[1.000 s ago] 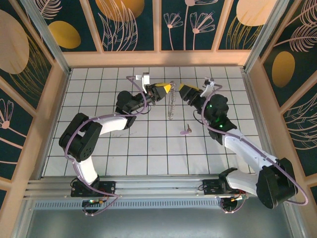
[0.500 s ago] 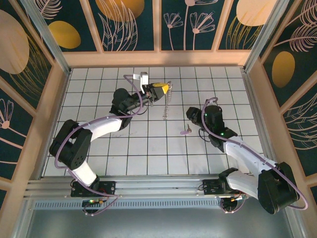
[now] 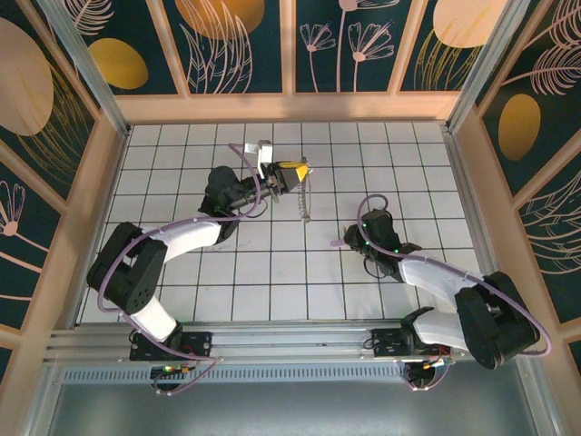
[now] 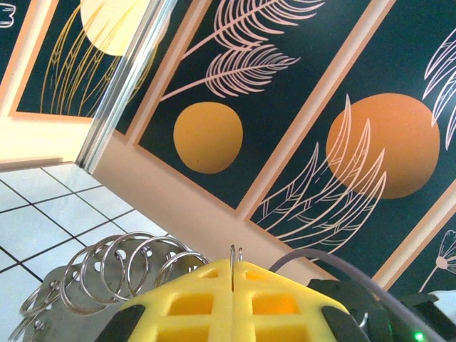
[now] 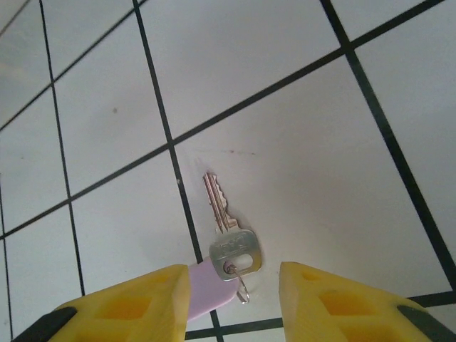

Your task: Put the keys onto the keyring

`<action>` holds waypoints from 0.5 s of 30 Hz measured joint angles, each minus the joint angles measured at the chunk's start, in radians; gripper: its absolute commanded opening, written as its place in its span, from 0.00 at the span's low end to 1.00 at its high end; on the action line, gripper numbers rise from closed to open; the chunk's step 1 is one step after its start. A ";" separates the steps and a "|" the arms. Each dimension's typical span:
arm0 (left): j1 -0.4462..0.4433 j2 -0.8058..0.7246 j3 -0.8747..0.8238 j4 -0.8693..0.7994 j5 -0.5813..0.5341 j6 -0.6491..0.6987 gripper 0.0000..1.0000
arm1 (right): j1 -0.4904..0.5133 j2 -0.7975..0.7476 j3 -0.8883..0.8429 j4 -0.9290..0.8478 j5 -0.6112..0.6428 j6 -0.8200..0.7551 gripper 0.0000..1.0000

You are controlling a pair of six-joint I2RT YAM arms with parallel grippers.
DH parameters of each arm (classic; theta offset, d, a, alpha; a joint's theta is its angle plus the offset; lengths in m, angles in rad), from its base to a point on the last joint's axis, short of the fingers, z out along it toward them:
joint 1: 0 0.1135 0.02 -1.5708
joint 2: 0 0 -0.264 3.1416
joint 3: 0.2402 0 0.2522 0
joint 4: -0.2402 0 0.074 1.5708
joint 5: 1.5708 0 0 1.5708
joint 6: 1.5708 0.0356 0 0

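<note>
My left gripper point(image 3: 295, 170) hangs above the far middle tiles, shut on the keyring point(image 3: 305, 196), a pale coiled wire loop that dangles below it. In the left wrist view the yellow fingertips point(image 4: 233, 271) pinch a thin wire end, and the keyring's coils point(image 4: 156, 239) curl off to their left. A small silver key point(image 5: 231, 246) with a mauve-pink tag point(image 5: 211, 283) lies flat on the tiles point(image 3: 338, 243). My right gripper point(image 5: 235, 285) is low over it, open, jaws astride the key's head. The left finger point(image 5: 142, 303) overlaps the tag.
White tiled floor point(image 3: 272, 272) with black grid lines, walled by wooden-framed panels point(image 3: 290, 104) at the back and sides. A metal rail point(image 3: 272, 336) with both arm bases runs along the near edge. Lilac cables loop over each arm.
My right arm has swung down and toward the near side, onto the key, with its jaws narrowing. My left gripper drifted slightly left, still carrying the keyring.
</note>
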State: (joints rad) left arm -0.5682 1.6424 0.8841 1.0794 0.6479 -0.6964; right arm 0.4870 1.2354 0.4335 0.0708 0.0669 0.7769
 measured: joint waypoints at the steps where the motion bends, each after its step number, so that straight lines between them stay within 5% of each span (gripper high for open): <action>1: 0.000 -0.004 -0.001 0.000 0.002 0.001 0.00 | 0.003 0.010 0.000 0.005 0.000 0.000 0.36; 15: 0.000 -0.021 -0.009 0.000 0.014 0.005 0.00 | 0.015 0.103 -0.001 0.090 -0.007 0.014 0.28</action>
State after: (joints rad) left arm -0.5682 1.6218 0.8749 1.0798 0.6617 -0.6910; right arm 0.5022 1.3388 0.4324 0.1604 0.0601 0.7910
